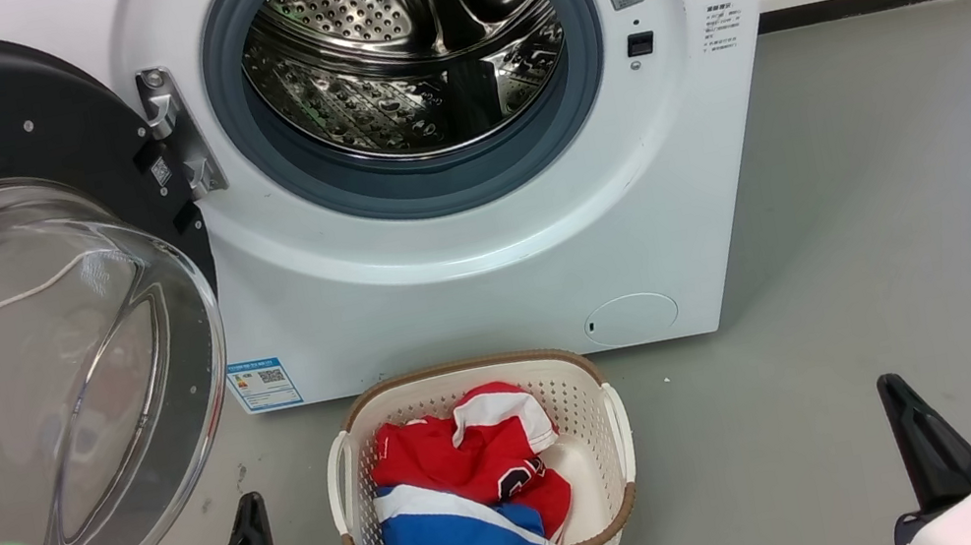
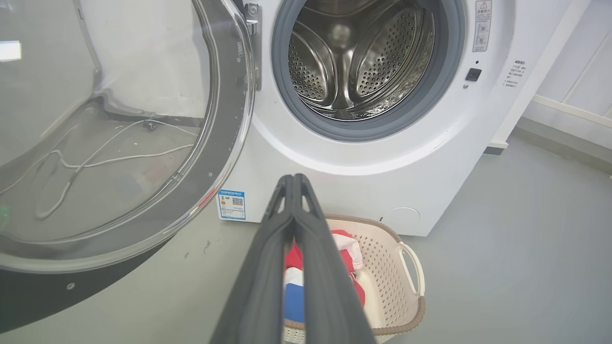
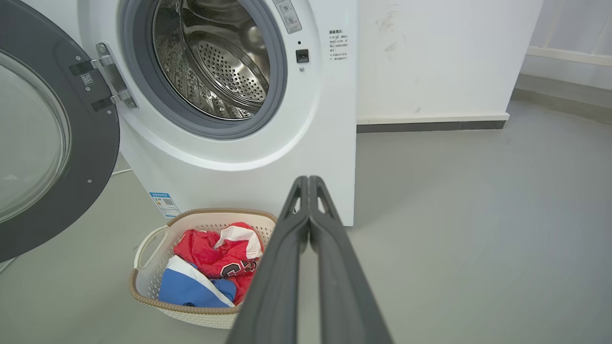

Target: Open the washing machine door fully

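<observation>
The washer (image 1: 489,292) stands on the grey floor against a white wall, and its round mouth is completely uncovered. The door (image 1: 34,372) hangs on the hinge (image 1: 171,133) at the left side of the washer. It is swung far out toward the robot's left, so its glass bowl faces the camera and no part of it covers the drum (image 1: 404,37). A basket (image 1: 618,429) sits on the floor just before the washer, with red, white and blue clothes (image 1: 462,476) inside. The left hand (image 2: 292,184) is low, near the door's lower edge but apart from it, its fingers pressed together on nothing. The right hand (image 3: 308,184) is well apart from the door, to the right of the basket, also with fingers together and empty. In my judgement the opening step is at its end or already done. If the hinge allows more travel, the next move calls for a soft push by the left hand on the black rim, away from the washer, without striking the glass.
</observation>
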Controlling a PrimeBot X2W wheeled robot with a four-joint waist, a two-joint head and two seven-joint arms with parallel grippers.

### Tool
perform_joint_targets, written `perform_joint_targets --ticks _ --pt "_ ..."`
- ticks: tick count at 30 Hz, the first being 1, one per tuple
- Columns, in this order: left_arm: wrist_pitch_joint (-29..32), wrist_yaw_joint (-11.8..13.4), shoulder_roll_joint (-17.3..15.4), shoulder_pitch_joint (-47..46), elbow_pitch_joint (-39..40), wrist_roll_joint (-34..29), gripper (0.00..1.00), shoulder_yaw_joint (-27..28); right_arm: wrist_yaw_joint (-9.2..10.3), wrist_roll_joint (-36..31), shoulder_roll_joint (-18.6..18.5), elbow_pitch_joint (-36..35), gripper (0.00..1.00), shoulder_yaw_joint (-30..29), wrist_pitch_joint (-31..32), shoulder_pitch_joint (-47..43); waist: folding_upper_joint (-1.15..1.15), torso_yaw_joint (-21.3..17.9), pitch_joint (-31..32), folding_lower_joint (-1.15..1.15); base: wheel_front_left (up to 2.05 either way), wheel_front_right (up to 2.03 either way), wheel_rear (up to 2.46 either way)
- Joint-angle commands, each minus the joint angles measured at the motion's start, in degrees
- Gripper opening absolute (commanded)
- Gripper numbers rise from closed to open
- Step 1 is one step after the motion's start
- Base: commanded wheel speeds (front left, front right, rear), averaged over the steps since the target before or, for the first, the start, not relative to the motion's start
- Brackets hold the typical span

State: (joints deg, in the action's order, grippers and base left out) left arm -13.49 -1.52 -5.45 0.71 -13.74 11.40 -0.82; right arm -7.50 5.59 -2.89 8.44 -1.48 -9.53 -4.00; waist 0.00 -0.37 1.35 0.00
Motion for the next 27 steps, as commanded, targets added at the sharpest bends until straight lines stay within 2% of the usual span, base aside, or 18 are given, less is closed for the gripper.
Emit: perform_joint_targets --ticks 1,27 --pt "0.79 -0.42 -0.22 -1.65 0.53 3.13 0.00 0.82 0.00 3.54 -0.01 -0.63 0.00 -0.30 0.52 1.54 0.00 0.00 -0.02 0.00 0.00 0.00 0.00" --pt "6.76 -2.26 0.69 -3.26 0.78 28.84 0.00 2.60 0.00 30.91 0.00 1.26 0.00 -1.86 5.59 4.56 0.00 0.09 -0.35 0.00 0.00 0.00 0.00"
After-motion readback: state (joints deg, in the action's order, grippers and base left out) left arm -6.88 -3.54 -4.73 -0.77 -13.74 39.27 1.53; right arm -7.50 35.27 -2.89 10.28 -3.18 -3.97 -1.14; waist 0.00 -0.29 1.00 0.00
